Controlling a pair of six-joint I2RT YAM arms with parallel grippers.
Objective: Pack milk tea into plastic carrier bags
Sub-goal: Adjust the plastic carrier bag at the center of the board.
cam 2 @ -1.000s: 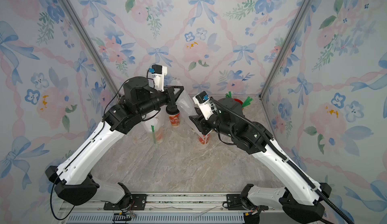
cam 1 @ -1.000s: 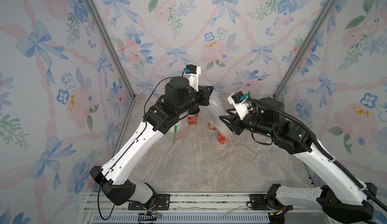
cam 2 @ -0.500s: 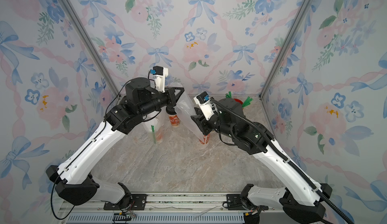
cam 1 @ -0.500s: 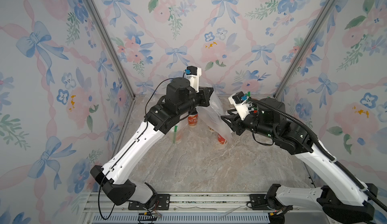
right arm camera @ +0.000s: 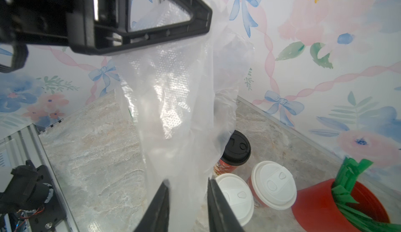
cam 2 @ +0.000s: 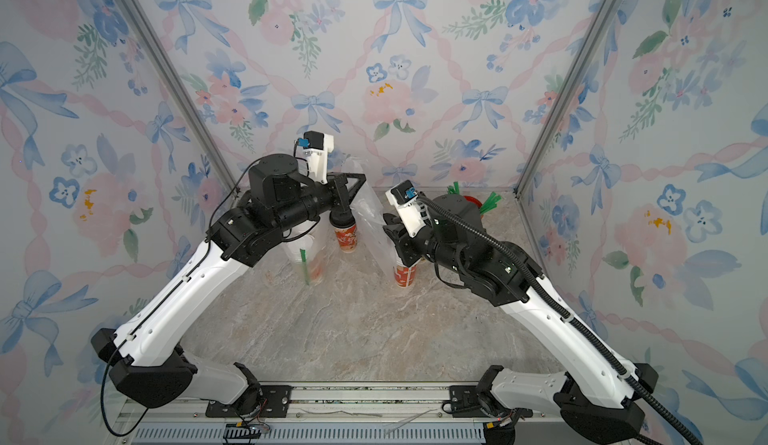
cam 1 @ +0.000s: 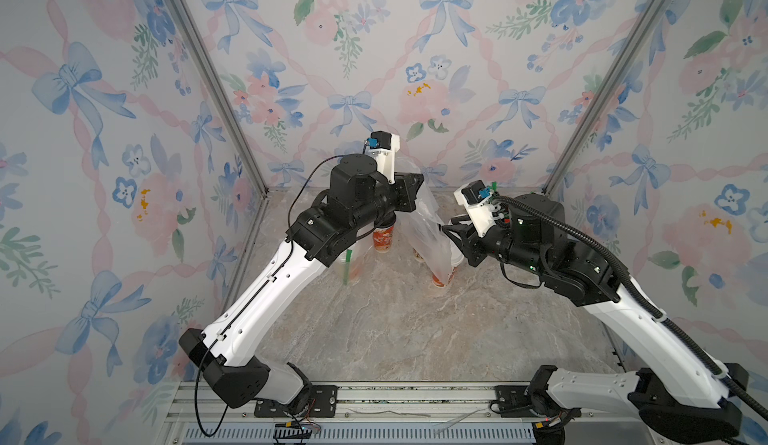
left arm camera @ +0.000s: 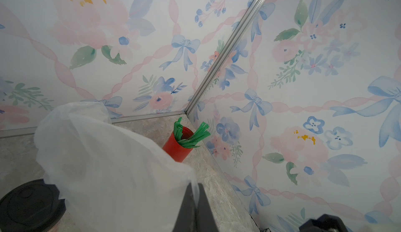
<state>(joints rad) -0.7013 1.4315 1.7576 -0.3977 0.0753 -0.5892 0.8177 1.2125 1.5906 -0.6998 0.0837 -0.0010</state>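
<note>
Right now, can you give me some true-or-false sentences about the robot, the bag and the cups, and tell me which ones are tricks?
1. The left gripper pinches the top of the clear bag and holds it up. True.
2. The red cup of green straws wears a white lid. False: it has no lid, and the straws poke out of its open top.
3. The right gripper is clamped on a cup. False: its jaws stand apart with the bag's thin plastic between them.
4. A black-lidded cup stands on the table near the bag. True.
5. Two white-lidded cups stand next to the red cup. True.
</note>
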